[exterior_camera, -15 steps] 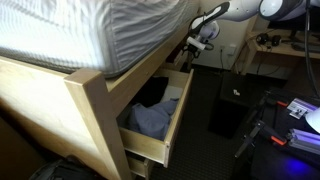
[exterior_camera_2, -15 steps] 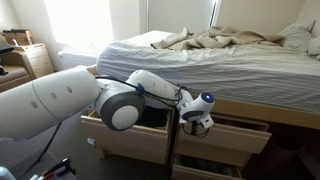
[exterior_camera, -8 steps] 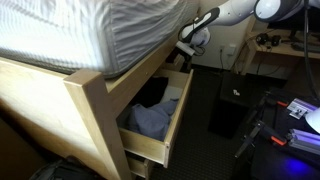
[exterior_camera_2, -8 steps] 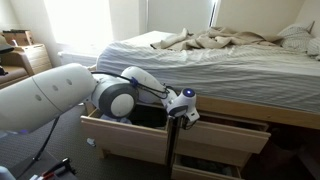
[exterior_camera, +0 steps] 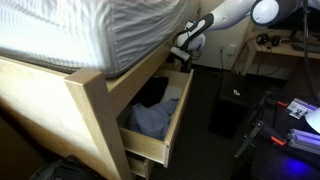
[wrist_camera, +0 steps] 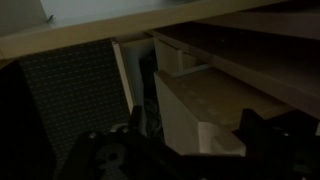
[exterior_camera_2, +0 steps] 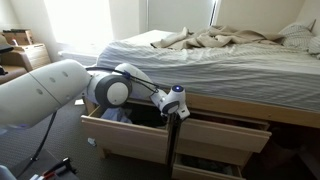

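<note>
gripper: (exterior_camera: 183, 52) hangs under the mattress edge, at the far top corner of the open drawer; in an exterior view (exterior_camera_2: 172, 110) it sits at that drawer's inner end, just beside the post between the two drawers.
pincer state: spread; in the dim wrist view (wrist_camera: 180, 152) its dark fingers (wrist_camera: 105, 150) sit low at either side, with pale wood showing between them. whether they touch the wood cannot be told.
drawer: (exterior_camera: 178, 100) pulled out from the bed frame, low by the floor; also seen from the front (exterior_camera_2: 125, 138).
clothes: (exterior_camera: 150, 120) blue cloth heaped inside the drawer, well apart from the gripper.
bed frame: (exterior_camera: 90, 95) pale wood.
mattress: (exterior_camera: 100, 30) lies on the frame, above the gripper.
second drawer: (exterior_camera_2: 225, 135) next along, also partly open.
arm: (exterior_camera_2: 60, 90) white, reaching in across the drawer.
</note>
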